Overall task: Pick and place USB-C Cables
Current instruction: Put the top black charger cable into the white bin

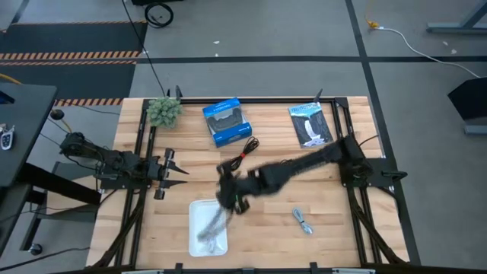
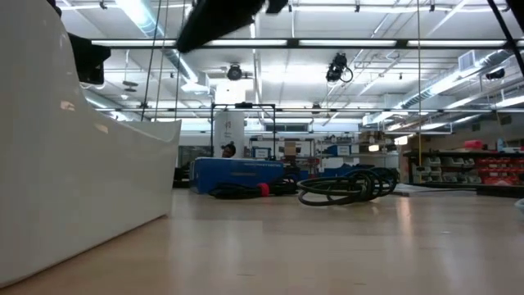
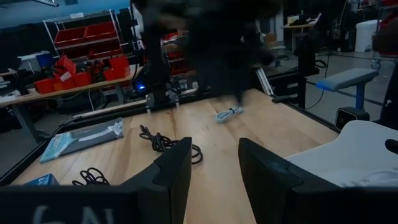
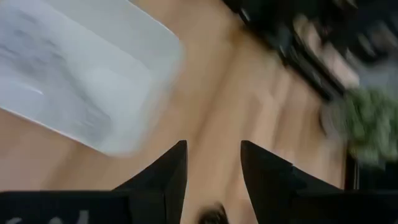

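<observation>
The right gripper [image 1: 228, 196] hangs over the middle of the table [image 1: 335, 236], just beside the white tray [image 1: 194, 209], its fingers [image 4: 165, 171] apart and holding nothing; the left gripper [image 3: 214, 165] waits at the table's left edge, likewise open and empty. A grey cable [image 1: 303, 221] lies on the wood right of the tray; a black cable with a red tie [image 1: 242, 152] lies near the blue box [image 1: 227, 122]; a pale cable [image 1: 209, 228] rests inside the tray.

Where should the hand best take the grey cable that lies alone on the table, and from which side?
Judging by its pose, grip the grey cable across the middle of its bundle, coming straight down from above. It lies flat on the table as a short narrow bundle, with bare wood all around, so fingers can probably straddle its thin width.
</observation>
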